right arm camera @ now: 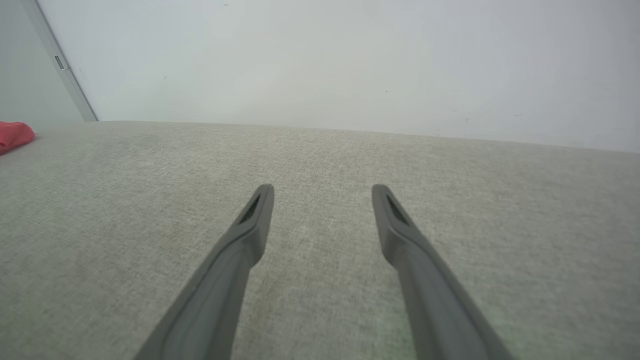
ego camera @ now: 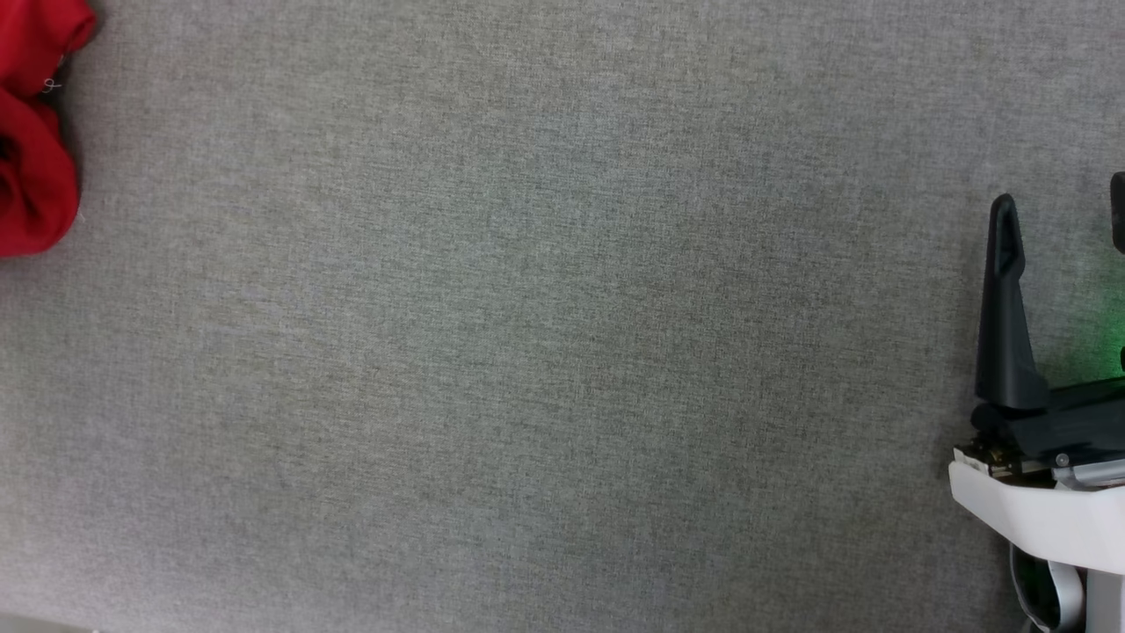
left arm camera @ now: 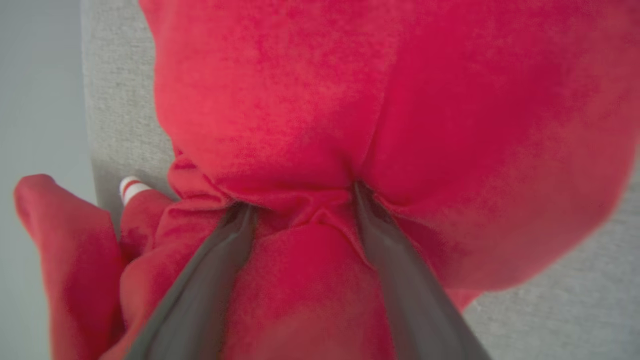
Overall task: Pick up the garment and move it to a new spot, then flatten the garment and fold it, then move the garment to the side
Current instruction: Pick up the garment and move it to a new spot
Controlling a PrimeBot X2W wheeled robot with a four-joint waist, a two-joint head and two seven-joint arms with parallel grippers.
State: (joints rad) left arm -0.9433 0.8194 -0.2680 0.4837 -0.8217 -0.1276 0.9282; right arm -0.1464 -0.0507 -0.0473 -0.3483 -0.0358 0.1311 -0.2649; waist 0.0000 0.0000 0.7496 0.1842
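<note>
The garment, a crumpled bright red T-shirt, lies bunched under my left gripper. Both dark fingers are spread wide and their tips are buried in the red fabric, with a fold puckered between them. A bit of white-and-red striped band peeks out at the left. In the head view the garment sits at the far left edge. My right gripper hovers at the far right, open with nothing in it, low over the bare cloth in its wrist view. The garment shows far off to its left.
A grey fabric-covered table spreads between the garment and my right gripper. In the left wrist view the table's edge runs close beside the garment. A pale wall rises behind the table's far edge.
</note>
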